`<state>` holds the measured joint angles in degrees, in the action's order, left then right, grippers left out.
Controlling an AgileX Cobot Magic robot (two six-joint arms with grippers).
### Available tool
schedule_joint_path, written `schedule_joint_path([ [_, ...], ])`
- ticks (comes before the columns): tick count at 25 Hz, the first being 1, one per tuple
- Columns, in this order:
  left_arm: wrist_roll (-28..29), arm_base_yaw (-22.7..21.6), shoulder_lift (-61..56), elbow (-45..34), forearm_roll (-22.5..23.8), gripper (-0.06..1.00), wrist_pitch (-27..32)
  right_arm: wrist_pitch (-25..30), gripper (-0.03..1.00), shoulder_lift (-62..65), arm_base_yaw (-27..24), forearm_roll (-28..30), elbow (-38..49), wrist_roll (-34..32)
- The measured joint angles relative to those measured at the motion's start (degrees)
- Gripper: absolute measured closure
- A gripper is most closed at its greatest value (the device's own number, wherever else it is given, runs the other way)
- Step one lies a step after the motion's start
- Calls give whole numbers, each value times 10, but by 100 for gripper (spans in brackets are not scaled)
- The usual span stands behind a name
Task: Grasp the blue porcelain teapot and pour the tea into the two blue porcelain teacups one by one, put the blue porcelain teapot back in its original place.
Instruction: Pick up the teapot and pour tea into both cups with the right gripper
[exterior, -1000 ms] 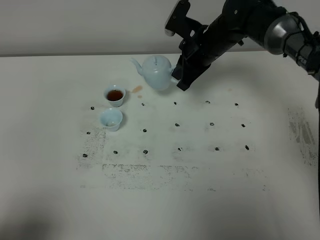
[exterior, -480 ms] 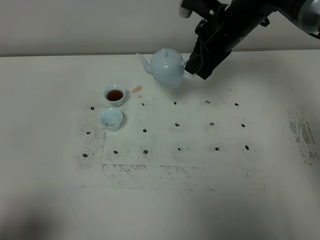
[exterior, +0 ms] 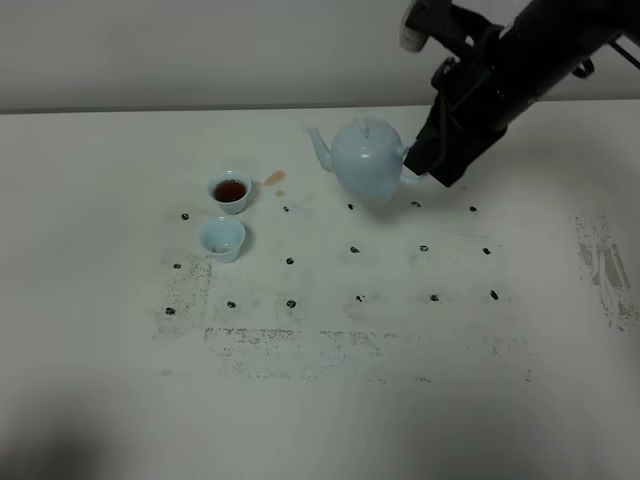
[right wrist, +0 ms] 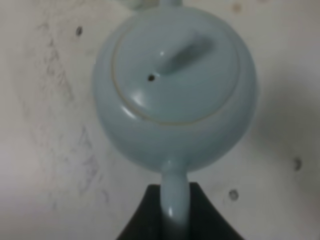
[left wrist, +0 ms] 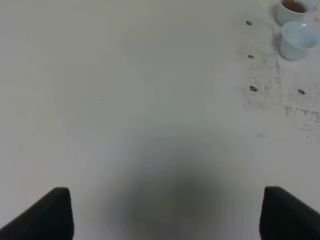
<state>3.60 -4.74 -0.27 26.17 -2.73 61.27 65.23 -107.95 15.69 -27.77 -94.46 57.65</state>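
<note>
The blue porcelain teapot (exterior: 368,163) hangs upright above the table, spout to the left, held by its handle. My right gripper (exterior: 420,165) is shut on that handle; the right wrist view shows the lid and body (right wrist: 175,85) from above, with the handle (right wrist: 174,200) between the jaws. Two blue porcelain teacups stand at the left: the far one (exterior: 230,190) holds dark tea, the near one (exterior: 222,239) looks empty. Both also show in the left wrist view (left wrist: 292,7) (left wrist: 298,40). My left gripper (left wrist: 167,212) is open over bare table, far from the cups.
A small brown tea stain (exterior: 274,178) lies right of the filled cup. Rows of small black marks (exterior: 354,250) dot the white table (exterior: 500,400). A scuffed grey patch (exterior: 605,265) lies near the right edge.
My right gripper has carried the teapot to the right and slightly nearer, away from the cups. The cups and left gripper have not moved.
</note>
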Motion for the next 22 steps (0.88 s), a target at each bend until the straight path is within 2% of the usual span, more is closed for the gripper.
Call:
schedule_joint_path([
  [4, 0, 0, 0, 0, 0, 22, 0, -66, 92, 53, 0, -11, 104, 4],
  [8, 0, 0, 0, 0, 0, 22, 0, -94, 92, 50, 11, -44, 138, 3],
  [15, 0, 0, 0, 0, 0, 22, 0, -183, 92, -7, 82, -63, 136, -10],
  [22, 0, 0, 0, 0, 0, 22, 0, -192, 92, -71, 102, -65, 67, -20],
])
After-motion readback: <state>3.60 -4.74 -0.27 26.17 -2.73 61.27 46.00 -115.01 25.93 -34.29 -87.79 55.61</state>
